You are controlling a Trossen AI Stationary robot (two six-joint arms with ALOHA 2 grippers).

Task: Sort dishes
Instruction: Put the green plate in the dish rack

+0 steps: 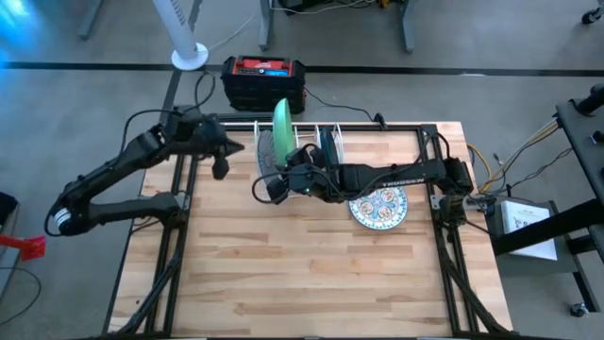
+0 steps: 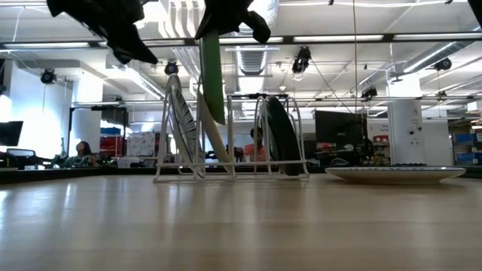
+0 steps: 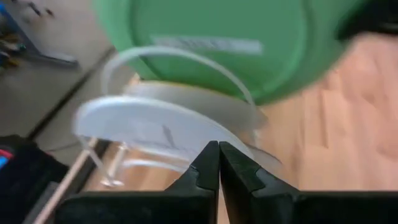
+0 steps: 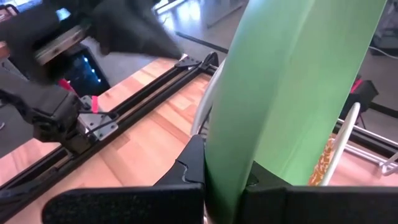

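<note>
I see the light green plate (image 1: 281, 121) held upright above the far rack slots, dark teal plate (image 1: 327, 145) standing racked, floral plate (image 1: 379, 208) flat at right.

The wooden surface (image 1: 311, 274) carries a white wire rack (image 1: 300, 140) and, near it, a floral plate (image 1: 379, 208) lying flat.

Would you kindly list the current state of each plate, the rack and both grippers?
Green plate: on edge, held above the rack.
Dark teal plate: upright in rack.
Floral plate: flat on table.
Wire rack: standing, partly filled.
Right gripper: shut on green plate.
Left gripper: shut, empty.
</note>
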